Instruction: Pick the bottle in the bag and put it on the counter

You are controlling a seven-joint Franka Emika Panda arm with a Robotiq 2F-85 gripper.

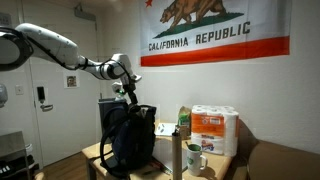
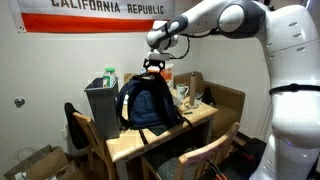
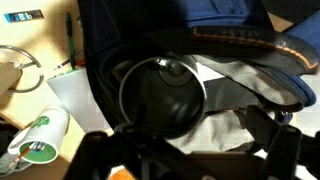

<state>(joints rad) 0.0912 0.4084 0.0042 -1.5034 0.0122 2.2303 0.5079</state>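
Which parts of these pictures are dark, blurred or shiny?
Wrist view: the bottle inside the bag is dim, with a small glare on its top; the claw at the bottom edge is a dark blur. In an exterior view the bag is a nearly black shape.

Bag [image 1: 130, 140] stands on the counter [image 2: 125, 150]. My gripper [image 1: 128, 97] hangs directly above its top. In the wrist view I see the bottle [image 3: 165, 95] inside the bag's open mouth. Mug [image 1: 195, 158] on the counter beside the bag, with the paper-towel pack [image 1: 213, 128] probably just behind it; the view is dim.
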